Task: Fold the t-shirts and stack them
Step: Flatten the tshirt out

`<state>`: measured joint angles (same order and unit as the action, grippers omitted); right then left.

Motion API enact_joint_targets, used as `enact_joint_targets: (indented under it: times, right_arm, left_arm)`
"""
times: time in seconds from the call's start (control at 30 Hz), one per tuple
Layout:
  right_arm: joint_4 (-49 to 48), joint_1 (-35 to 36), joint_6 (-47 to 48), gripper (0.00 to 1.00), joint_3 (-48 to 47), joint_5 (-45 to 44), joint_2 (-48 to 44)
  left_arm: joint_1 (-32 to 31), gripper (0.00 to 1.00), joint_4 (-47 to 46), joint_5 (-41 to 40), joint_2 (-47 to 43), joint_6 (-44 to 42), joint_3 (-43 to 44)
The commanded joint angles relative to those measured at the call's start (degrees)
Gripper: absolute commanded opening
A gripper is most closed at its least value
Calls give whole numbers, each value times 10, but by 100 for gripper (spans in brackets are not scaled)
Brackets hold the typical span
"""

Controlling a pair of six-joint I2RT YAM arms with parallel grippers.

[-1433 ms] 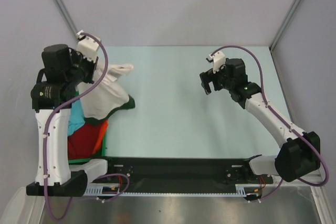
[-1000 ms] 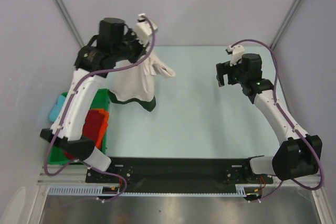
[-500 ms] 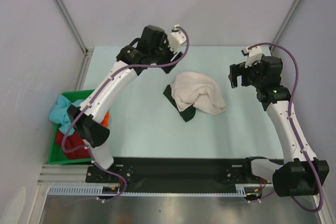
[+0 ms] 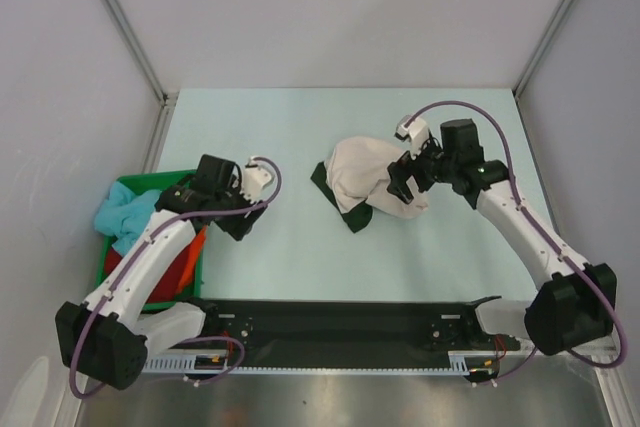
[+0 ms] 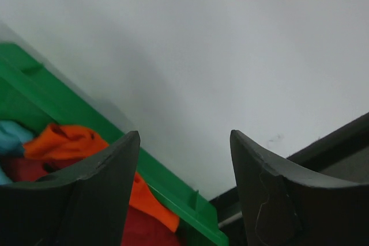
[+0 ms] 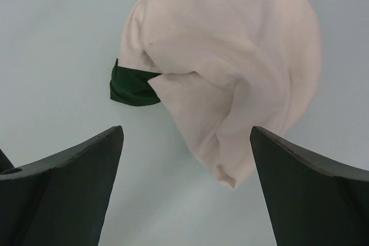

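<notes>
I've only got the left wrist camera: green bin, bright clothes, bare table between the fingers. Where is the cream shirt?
Observer: The cream shirt lies crumpled in the middle of the table, far to the right of your left gripper.
Operator: Is the right gripper on it?
Observer: The right gripper hangs over the shirt's right edge, jaws wide open, gripping nothing.
Operator: Anything under that shirt?
Observer: Yes, a dark green shirt pokes out beneath its left side.
</notes>
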<state>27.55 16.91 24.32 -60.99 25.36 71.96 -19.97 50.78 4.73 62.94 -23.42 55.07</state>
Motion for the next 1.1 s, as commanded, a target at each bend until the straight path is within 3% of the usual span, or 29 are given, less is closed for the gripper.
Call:
enact_joint_targets:
  times: [0.0,0.27,0.43,0.63,0.7,0.83,0.97,1.07]
  right_arm:
    - [5,16,13,99,-46,31,44]
    - [49,80,52,98,-138,79,154]
    - [95,118,84,97,-162,100,215]
    - [80,148,92,97,-154,96,233]
    - [75,150,87,97,-155,98,236]
    - [80,158,94,96,-155,103,239]
    - [96,171,128,91,-137,101,252]
    - [92,180,154,84,-120,83,266]
  left_arm:
    - [42,69,25,8,-20,-39,-63]
    - [110,68,33,-38,2,-65,-136]
    - [179,66,37,-85,-3,-90,-146]
    - [245,66,50,-108,-17,-137,-128]
    - [246,66,69,-90,-19,-140,-109]
    - [231,70,80,31,-35,-153,-50]
    - [205,86,56,100,-31,-124,13]
    - [184,89,29,146,-7,-67,68]
